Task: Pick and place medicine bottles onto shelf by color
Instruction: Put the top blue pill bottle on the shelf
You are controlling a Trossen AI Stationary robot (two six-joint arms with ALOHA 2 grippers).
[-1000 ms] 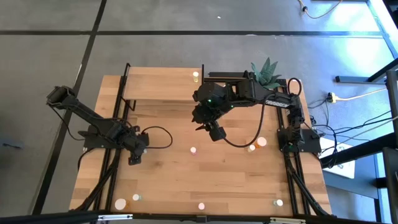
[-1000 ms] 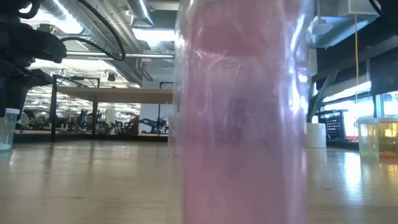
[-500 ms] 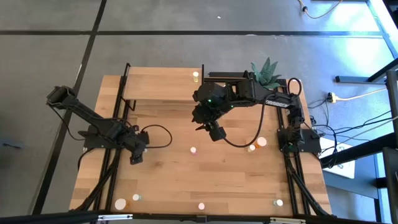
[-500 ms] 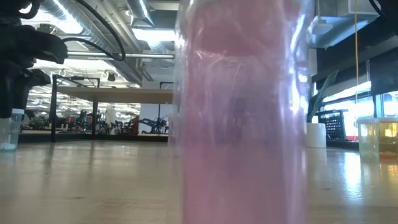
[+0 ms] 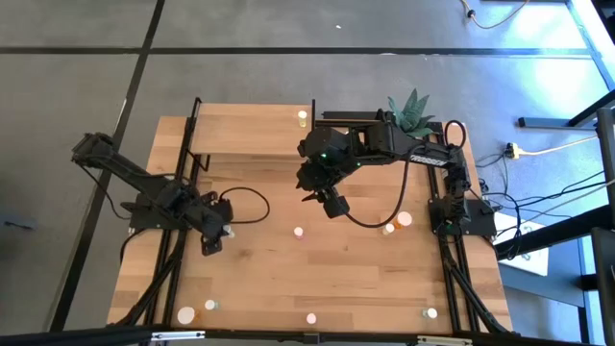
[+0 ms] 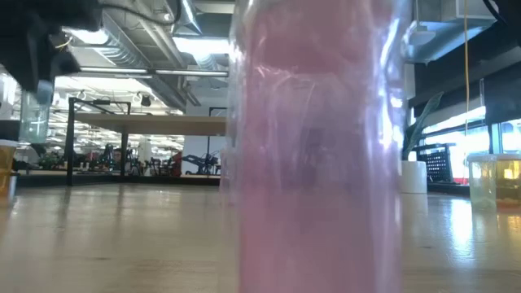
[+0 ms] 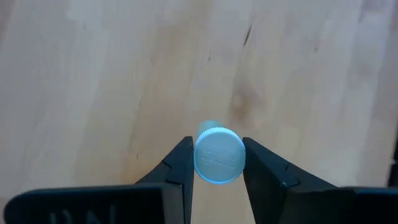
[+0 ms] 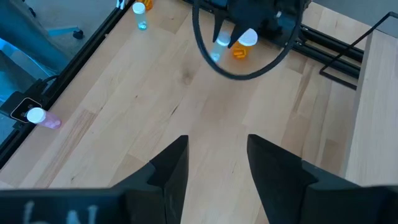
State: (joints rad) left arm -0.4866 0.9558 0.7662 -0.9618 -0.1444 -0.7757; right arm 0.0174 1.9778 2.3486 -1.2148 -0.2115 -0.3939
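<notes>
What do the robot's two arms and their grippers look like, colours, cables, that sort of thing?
Both arms are dark, near-black jointed links. The left arm trails a black cable looping beside its wrist; the right arm shows a small green light and a long black cable sagging toward its base. The left gripper and right gripper each have two flat, dark, angular fingers tapering toward the tips.

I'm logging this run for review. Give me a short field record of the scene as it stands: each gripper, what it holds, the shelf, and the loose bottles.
left gripper: shut on a white-capped bottle, lifted clear of the tabletop
right gripper: open, empty, above the table's middle
shelf: far left part of the table; one bottle on its right end
loose bottles: several scattered, including a pink one mid-table and an orange one to the right
plant: far right corner
</notes>
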